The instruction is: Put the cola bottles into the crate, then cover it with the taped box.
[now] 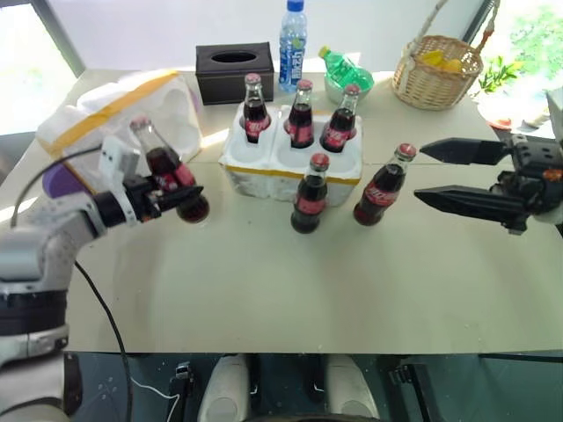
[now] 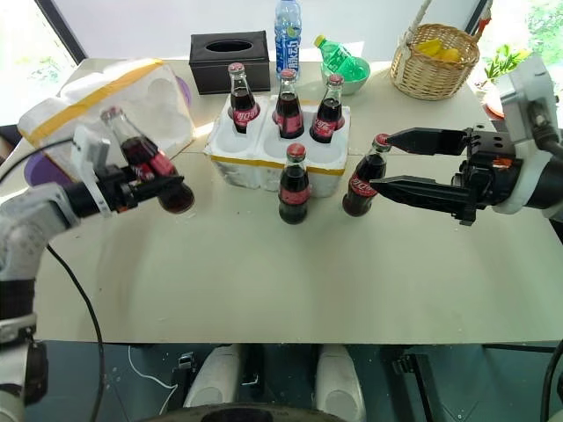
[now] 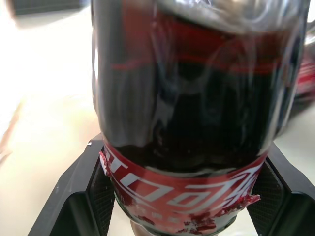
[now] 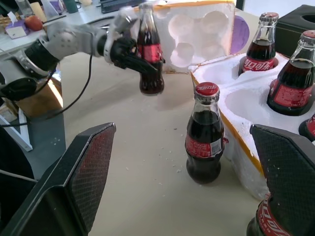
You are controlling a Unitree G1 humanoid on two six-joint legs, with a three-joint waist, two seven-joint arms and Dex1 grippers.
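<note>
gripping a cola bottle (image 1: 167, 167) at its label, the left gripper (image 1: 167, 195) held it tilted above the table (image 1: 264, 290), left of the crate (image 1: 290, 163). three bottles stood in the crate's wells, two on the table before it.

left wrist: fingers (image 3: 74, 196) clamped on the label.

right wrist: right gripper (image 4: 177, 177) spread wide, empty, by the crate's front.

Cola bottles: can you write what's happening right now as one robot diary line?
left gripper: shut on cola bottle, lifted | right gripper: open beside standing bottle | crate: three bottles in wells | taped box: lying aside
</note>
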